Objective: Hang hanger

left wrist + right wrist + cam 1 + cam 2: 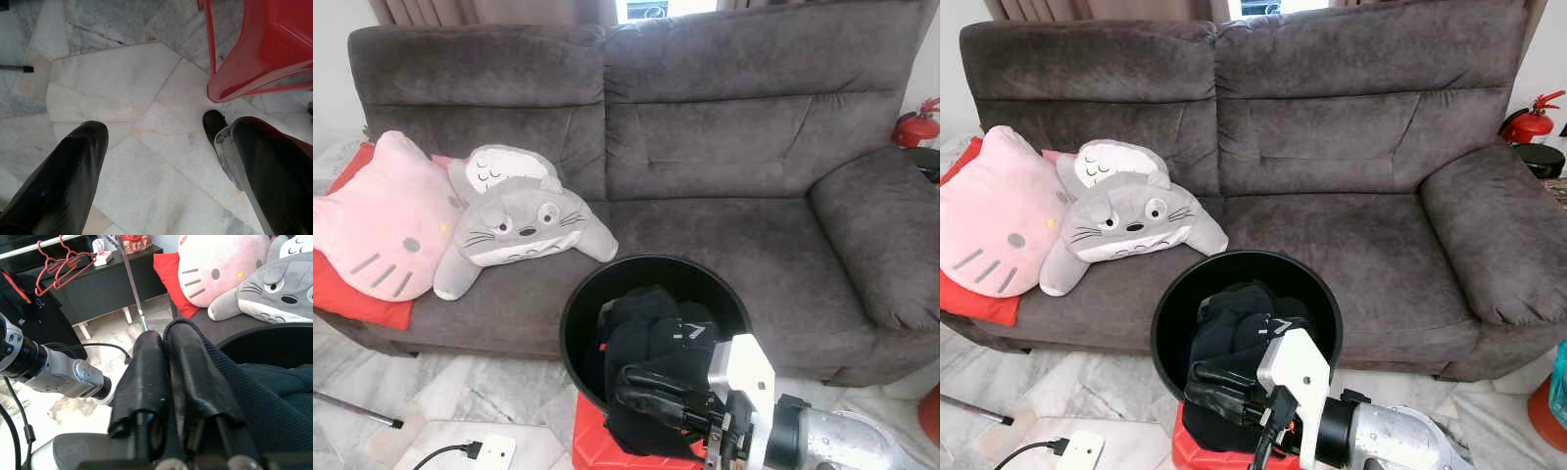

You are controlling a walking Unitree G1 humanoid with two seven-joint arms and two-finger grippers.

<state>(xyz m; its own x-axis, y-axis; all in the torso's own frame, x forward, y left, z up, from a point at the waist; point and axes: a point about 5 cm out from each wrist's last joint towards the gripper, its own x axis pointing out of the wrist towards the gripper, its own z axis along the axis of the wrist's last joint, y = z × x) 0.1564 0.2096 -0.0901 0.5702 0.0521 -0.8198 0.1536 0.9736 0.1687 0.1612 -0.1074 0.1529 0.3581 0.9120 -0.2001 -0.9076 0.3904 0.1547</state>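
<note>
Before a two-seat grey sofa with a suede-like nap stands one round black tub, resting on a red plastic stool. Dark knitted clothing is heaped inside the tub, reaching up to its rim at the near side.

At that near edge of the tub, the right gripper has its two long black fingers pressed together on a fold of the dark clothing; the right wrist view shows the ribbed cloth pinched between them and draped over one finger.

Three cushions sit at the left end of the sofa seat: one pink cat-face pillow, smooth and rounded; one flat red cushion beneath it; and one grey plush animal with a pale belly and whiskers, leaning against the pink pillow.

Two red wire hangers hang on a pale rail in front of a black cabinet, seen in the right wrist view, well apart from the tub. A thin metal pole stands beside them.

Low beside the stool, the left gripper points down at the pale marble floor, its two fingers spread wide apart and holding nothing. One white power strip with a black cable lies on the floor at the stool's left. One red fire extinguisher stands past the sofa's right arm.
</note>
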